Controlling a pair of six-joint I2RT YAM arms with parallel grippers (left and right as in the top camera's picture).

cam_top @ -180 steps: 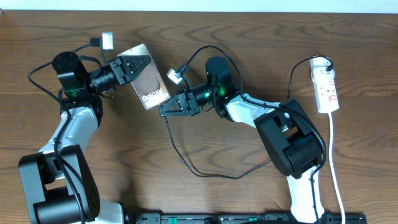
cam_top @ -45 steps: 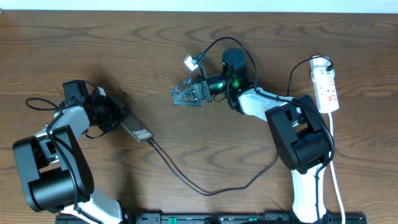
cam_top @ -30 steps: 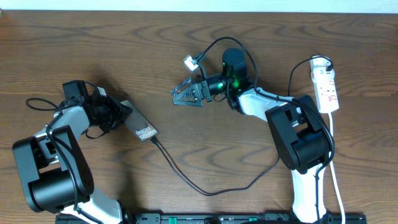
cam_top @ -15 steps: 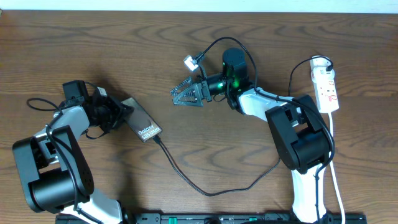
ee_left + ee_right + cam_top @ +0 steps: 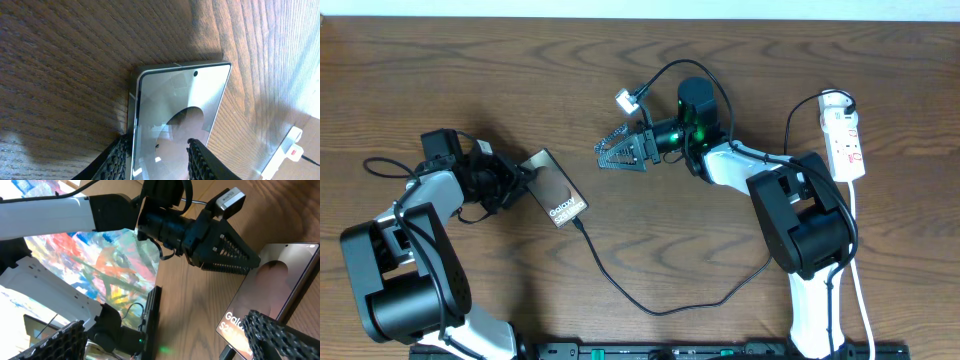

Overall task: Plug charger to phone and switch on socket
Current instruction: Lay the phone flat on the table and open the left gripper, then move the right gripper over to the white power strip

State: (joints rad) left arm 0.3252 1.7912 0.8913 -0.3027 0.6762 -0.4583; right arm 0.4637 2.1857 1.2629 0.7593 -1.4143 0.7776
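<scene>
The brown wooden table (image 5: 740, 50) carries everything, laid out so each arm works its own side. My right gripper (image 5: 605, 156) hangs over the middle of the table with its fingers spread as wide as they go and nothing between them. I judge that leaves it free for the switch.

My left gripper (image 5: 523, 180) sits at the upper end of the flat brown-bronze phone with white lettering (image 5: 560, 190). The phone lies face up on the wood at the left, well apart from the right gripper. In the left wrist view one finger (image 5: 117, 160) is beside the phone's edge and the other (image 5: 200, 159) crosses its glass. Whether they press on it or only bracket it I cannot tell.

The small elongated white power strip with red switch marks (image 5: 846, 140) lies at the far right, nearest my right arm, so that reach falls to the right.

The long thin black charger cable (image 5: 650, 308) runs in a slack loop from the strip's end to the phone, loose enough that nothing tugs. Its small black connector tip (image 5: 577, 222) meets the phone's lower end and looks seated, though it is too small to confirm.
</scene>
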